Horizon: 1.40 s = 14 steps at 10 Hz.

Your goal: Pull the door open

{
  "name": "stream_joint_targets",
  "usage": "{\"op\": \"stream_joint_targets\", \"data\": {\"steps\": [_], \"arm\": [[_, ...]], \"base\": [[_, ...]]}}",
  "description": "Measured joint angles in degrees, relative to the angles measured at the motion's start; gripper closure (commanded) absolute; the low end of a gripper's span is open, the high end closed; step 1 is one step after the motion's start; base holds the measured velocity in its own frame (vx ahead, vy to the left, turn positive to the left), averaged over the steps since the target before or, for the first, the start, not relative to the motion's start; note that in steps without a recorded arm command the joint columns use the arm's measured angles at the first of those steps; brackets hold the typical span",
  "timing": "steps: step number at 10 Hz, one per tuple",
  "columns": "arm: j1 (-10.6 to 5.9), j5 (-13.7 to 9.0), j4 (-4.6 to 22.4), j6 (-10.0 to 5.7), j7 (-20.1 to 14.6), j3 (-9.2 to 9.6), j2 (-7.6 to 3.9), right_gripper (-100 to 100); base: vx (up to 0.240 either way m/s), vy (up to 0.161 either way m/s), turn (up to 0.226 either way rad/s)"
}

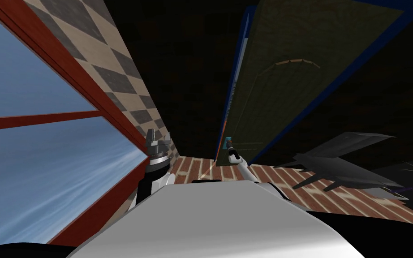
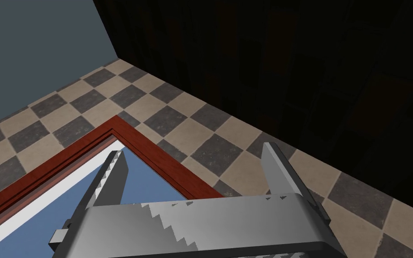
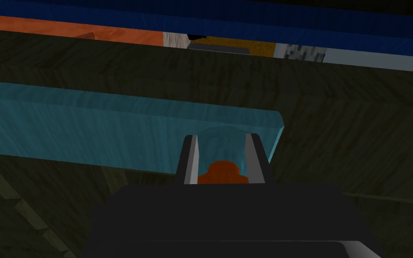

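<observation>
— Nearest first: your left fingers?
— My left fingers (image 2: 114, 179) stand spread apart, gripping nothing.
— And the right?
— My right fingers (image 3: 191, 156) are clenched on the orange knob that stands out from the teal plate; the plate runs off to one side of them. The dark olive door (image 3: 335, 112) lies just beyond them.
</observation>
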Motion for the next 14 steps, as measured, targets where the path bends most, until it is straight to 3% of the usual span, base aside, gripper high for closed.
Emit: {"op": "stream_joint_targets", "data": {"steps": [2,5,6,7,8,10,11,13,14], "arm": [[0.62,-0.62,-1.44,1.06,-1.59,0.34,-0.44,100],[-0.12,-2.35,-0.21,0.21,-4.12,0.12,-0.71,100],[-1.10,-2.89,1.23,-0.25,-5.50,0.28,-0.90,100],[-0.43,-3.70,0.20,-0.18,-7.11,0.43,-1.12,100],[-1.95,-4.79,3.17,-1.87,-9.13,0.74,-1.47,100],[-0.45,-6.10,0.27,-0.94,-11.63,0.50,-1.32,100],[-1.98,-7.19,2.79,-1.91,-13.46,0.56,-1.55,100],[-1.71,-8.45,2.33,-2.16,-15.64,0.28,-1.20,100],[-2.09,-8.98,3.61,-2.96,-17.59,0.97,-2.19,100]], "base": [[-0.007,-0.003,0.006],[-0.050,-0.038,0.112],[-0.058,-0.052,0.124],[-0.075,-0.070,0.154],[-0.066,-0.046,0.076],[-0.075,-0.037,0.117],[-0.067,-0.043,0.073],[-0.046,-0.015,0.089],[-0.017,-0.005,-0.022]]}}
